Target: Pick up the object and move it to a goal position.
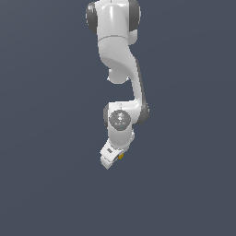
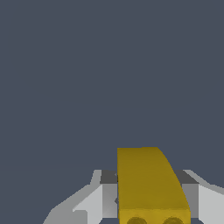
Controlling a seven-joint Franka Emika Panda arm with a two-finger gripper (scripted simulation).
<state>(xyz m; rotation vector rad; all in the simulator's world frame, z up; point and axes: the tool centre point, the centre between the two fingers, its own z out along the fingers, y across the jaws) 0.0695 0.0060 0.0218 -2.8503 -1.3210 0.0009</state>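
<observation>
Closest to your wrist camera sits the small mustard-yellow block (image 2: pixel 148 186), a smooth, plastic-looking piece with one rounded upper edge and two dark round marks low on the face nearest the lens. It fills the space between the two pale grey fingers (image 2: pixel 97 202) of the white gripper (image 2: pixel 151 197), whose dark inner pads flank it on either side; you see the pincer clenched on the block, with no gap showing at either pad. Beyond block and fingers, that view gives you only flat slate-blue background.

In the exterior view, the same block (image 1: pixel 121 156) shows as a tiny yellow speck at the tip of the white gripper (image 1: pixel 110 159), on the side toward the exterior view's right. The gripper is tilted, its tip angled down and toward the exterior view's left. Above it you find the wrist joint with its round grey-speckled cap, then the white Franka arm (image 1: pixel 117 50) with dark grey joint bands rising to the top edge. No surface under the block can be made out against the uniform backdrop.
</observation>
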